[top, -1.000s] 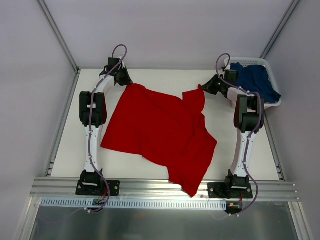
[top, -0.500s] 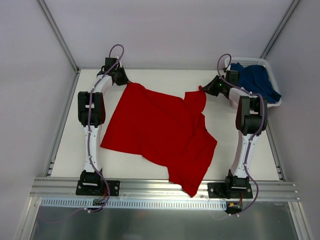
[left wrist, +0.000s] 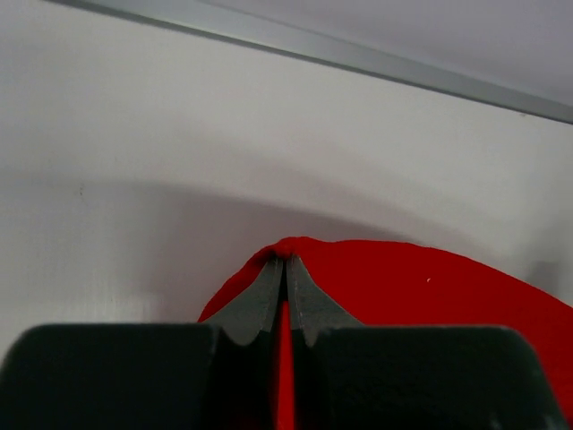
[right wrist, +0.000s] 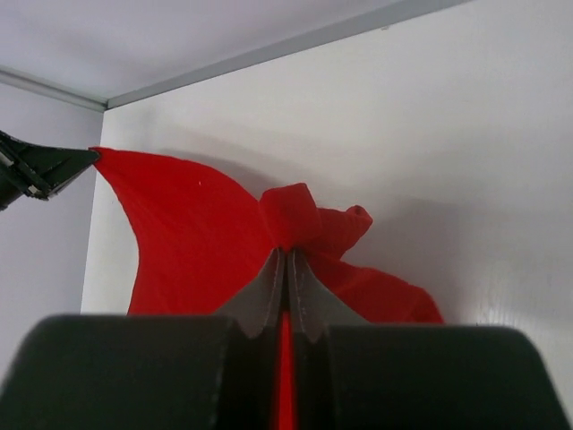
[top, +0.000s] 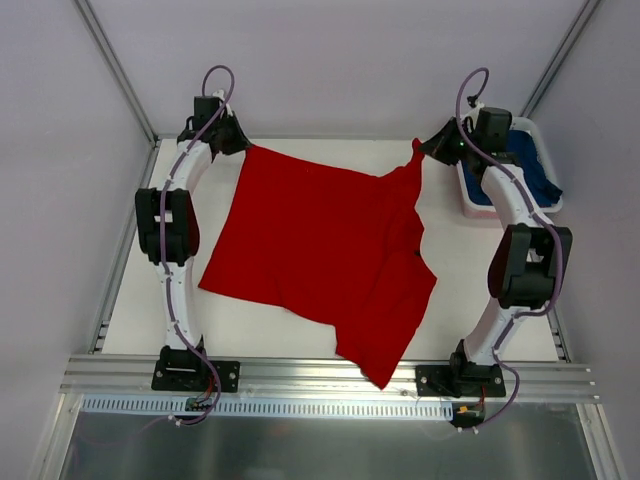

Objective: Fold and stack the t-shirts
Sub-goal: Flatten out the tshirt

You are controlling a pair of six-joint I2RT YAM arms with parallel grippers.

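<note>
Red cloth covers the middle of the table (top: 135, 320). The red t-shirt (top: 320, 240) lies spread from 11 o'clock down to 5 o'clock, where its lowest corner hangs over the near rail.

The left gripper (top: 238, 147) has its jaws pinched flat on the shirt's far-left corner at 11 o'clock. Its wrist view shows the fingers pressed together with only a sliver of red between them. The right gripper (top: 428, 152) is likewise clamped on a bunched knot of the same shirt at 1 o'clock, probably a sleeve or shoulder.

Between the two grips the far edge runs fairly taut. That looks like the reason for the wide-apart hold: drawing the corners outward flattens the cloth so it can be folded cleanly. Wrinkles and a turned-over flap show around 3 o'clock of the shirt.

The navy t-shirt (top: 530, 165) sits heaped in the white basket (top: 465, 190) at 2 o'clock, just behind the right arm, not yet laid out. By this, the work is at its spreading stage, with no fold made.
</note>
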